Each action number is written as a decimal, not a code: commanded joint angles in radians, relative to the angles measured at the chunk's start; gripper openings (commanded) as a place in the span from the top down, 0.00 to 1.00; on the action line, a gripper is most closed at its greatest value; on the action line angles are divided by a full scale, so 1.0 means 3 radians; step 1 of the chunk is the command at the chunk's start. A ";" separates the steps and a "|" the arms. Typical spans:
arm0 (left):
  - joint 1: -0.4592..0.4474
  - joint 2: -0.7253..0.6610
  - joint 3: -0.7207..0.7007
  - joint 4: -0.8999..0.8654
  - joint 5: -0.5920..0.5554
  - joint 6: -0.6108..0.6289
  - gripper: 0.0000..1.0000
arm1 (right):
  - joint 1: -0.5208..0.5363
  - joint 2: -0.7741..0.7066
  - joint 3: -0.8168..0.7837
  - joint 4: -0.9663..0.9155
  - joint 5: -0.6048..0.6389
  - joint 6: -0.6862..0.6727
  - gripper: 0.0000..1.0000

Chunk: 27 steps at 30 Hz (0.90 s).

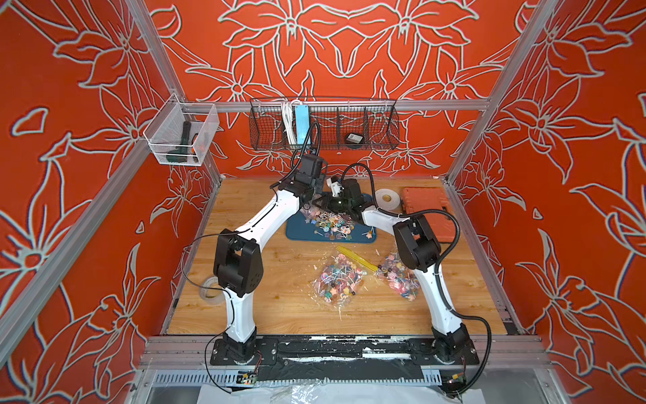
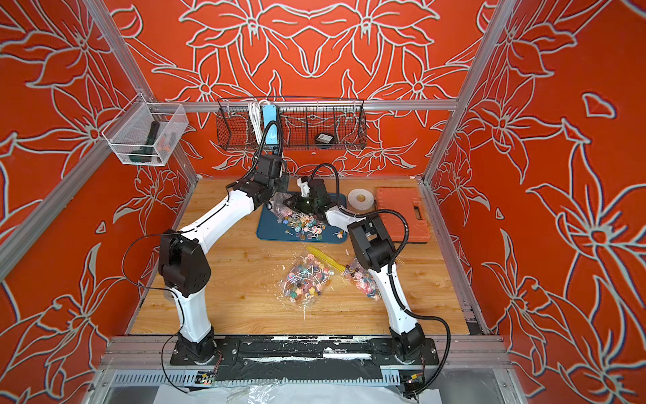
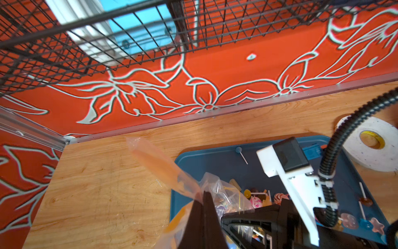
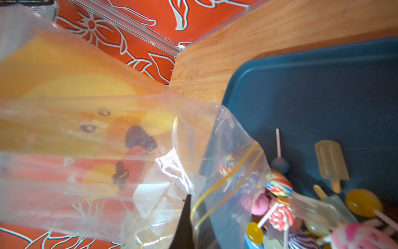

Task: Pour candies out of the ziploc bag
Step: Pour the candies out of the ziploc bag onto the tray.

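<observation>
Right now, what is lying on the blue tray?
Loose candies heaped on the blue tray. The ziploc bag, pinched by the left gripper and right gripper, hangs above it; what lies directly beneath is covered.

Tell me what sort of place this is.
Probably a robot test cell, not a home: an aluminium frame with red floral-print walls encloses a wooden table, and a left arm and right arm are mounted along its front edge.

There are three plastic bags: held bag (image 4: 107, 151), middle bag (image 1: 335, 283), right bag (image 1: 398, 280). One blue tray (image 1: 297, 231), one orange case (image 1: 424, 206), two tape rolls (image 1: 386, 198). Two baskets: black basket (image 1: 377, 129), white basket (image 1: 167, 140). The candies (image 1: 332, 224) are too many to count.
</observation>
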 commanded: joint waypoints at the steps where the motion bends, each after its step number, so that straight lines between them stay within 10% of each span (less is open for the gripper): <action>1: 0.0003 -0.0298 0.0119 0.0443 -0.0129 0.0084 1.00 | 0.0058 0.0228 -0.0009 -0.0074 0.0021 0.0029 1.00; 27: -0.0026 -0.0740 -0.0222 0.0642 -0.0305 0.0180 1.00 | 0.0089 0.0153 -0.0187 0.0417 0.0099 0.0053 1.00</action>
